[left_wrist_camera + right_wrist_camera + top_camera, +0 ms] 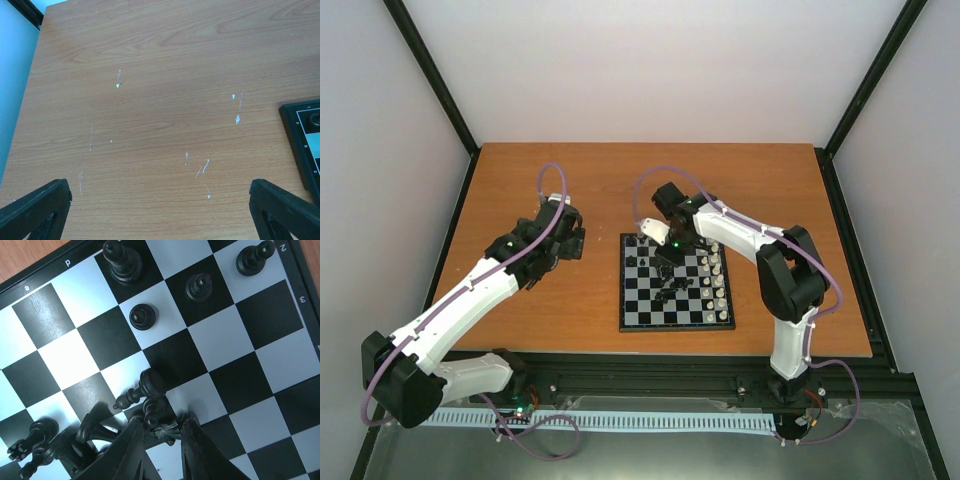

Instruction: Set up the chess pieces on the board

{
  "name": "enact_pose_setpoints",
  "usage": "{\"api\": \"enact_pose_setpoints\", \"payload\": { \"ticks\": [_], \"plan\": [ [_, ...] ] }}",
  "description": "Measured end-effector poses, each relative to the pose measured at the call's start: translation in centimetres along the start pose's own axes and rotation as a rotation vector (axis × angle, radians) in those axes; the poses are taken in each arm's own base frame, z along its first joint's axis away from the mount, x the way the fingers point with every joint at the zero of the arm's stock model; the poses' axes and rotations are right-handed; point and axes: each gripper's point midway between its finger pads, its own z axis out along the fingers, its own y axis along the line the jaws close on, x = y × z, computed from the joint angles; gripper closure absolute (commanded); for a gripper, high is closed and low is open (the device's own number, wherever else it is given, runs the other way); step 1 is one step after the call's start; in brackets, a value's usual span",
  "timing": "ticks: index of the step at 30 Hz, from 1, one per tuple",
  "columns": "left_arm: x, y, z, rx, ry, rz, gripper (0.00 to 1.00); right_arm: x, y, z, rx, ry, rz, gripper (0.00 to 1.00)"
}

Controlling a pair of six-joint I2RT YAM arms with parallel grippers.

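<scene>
Table (pixel 150 50) wood-grain, matt, scuffed; board (pixel 220 335) smooth, glossy; black chess pieces (pixel 142 316) shiny plastic

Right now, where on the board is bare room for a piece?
Free: the near-left squares of the board, between its left border and the black heap; also the table left of it. Crowded: that heap at the right end effector, and the white row along the right border.
</scene>
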Motion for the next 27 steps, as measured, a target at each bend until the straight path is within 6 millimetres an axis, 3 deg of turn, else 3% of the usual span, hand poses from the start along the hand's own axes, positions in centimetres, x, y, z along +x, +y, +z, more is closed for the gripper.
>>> {"api": "enact_pose_setpoints", "payload": {
  "ticks": [10,19,27],
  "plan": [
    [0.0,0.0,0.0,0.002,0.001,0.0,0.0,0.6,0.2,2.1,-0.038,0.037,0.009,0.81],
    [0.1,-0.2,0.1,0.006,0.006,0.003,0.0,0.7,0.3,2.3,-0.044,0.042,0.001,0.96],
    [0.2,-0.3,0.2,0.01,0.01,0.005,0.0,0.4,0.1,2.1,-0.04,0.035,-0.002,0.97]
  ]
}}
